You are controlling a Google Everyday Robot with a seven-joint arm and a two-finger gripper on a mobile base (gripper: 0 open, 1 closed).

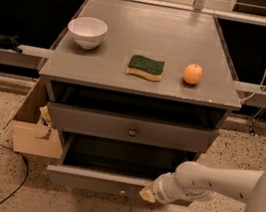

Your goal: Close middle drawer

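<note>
Obs., camera view, task: close middle drawer.

- The middle drawer (90,179) is the lower of the two grey fronts you can see. It stands pulled out toward the near side, well proud of the cabinet, and its dark interior shows behind the front. Its small pale knob (122,191) sits at the centre of the front.
- The gripper (149,195) is at the near face of that drawer front, right of the knob, with its tan tip touching or just beside the front edge. You cannot tell from this view whether it is spread or pressed together.
- The white arm (212,179) comes in from the near right, running roughly level toward the drawer.
- The upper drawer (95,121), with its round brass knob (132,132), sits further in than the middle drawer. Above it is an open dark slot under the worktop (151,25).
- On the worktop you have a white bowl (87,32) far left, a green and yellow sponge (145,67) at centre, and an orange (192,74) just right of the sponge. All three stand apart from one another.
- A pale cardboard box (36,137) rests on the speckled floor (1,106) against the cabinet's left side. A dark cable (15,182) trails across the floor near it.
</note>
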